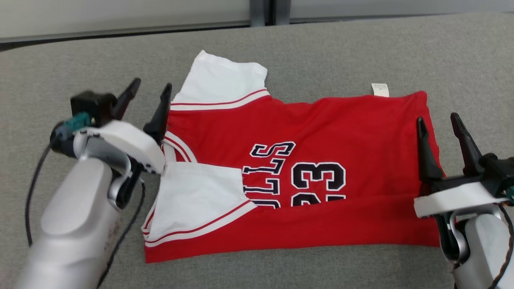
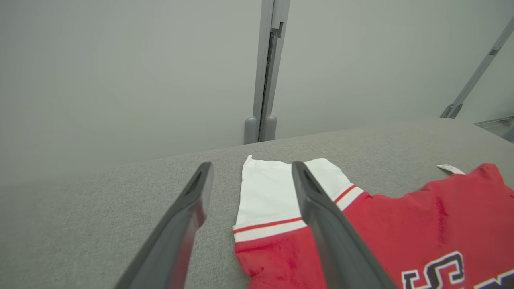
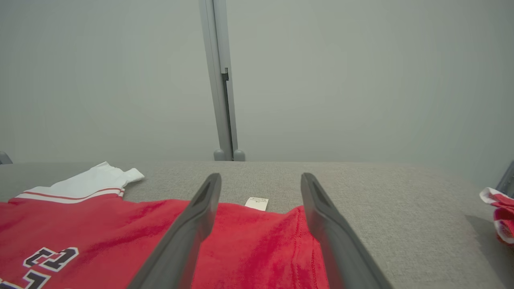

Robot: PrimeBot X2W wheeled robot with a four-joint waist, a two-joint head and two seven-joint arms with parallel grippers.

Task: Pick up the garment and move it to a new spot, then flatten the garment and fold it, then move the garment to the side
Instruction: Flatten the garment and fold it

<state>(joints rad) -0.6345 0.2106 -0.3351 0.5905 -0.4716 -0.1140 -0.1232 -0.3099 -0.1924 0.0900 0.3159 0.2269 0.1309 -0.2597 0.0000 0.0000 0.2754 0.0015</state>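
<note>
Red garment (image 1: 305,168) lies flat mid-surface (image 1: 321,48), long axis left-right, near edge already folded over the print. Left gripper (image 1: 152,83) sits at the collar end, right gripper (image 1: 437,117) at the hem end; both have fingers spread and hold nothing. Probably the next fold: pinch both far corners, include the far white sleeve (image 1: 225,80), lift low, and bring both ends over evenly so the near fold doesn't slip.

Grey fabric-covered surface (image 1: 321,48) carries two red-and-white garments (image 1: 353,132), one lying flat at centre, partly folded; white sleeve (image 1: 221,80) toward 11 o'clock, label (image 1: 380,89) toward 1 o'clock.
</note>
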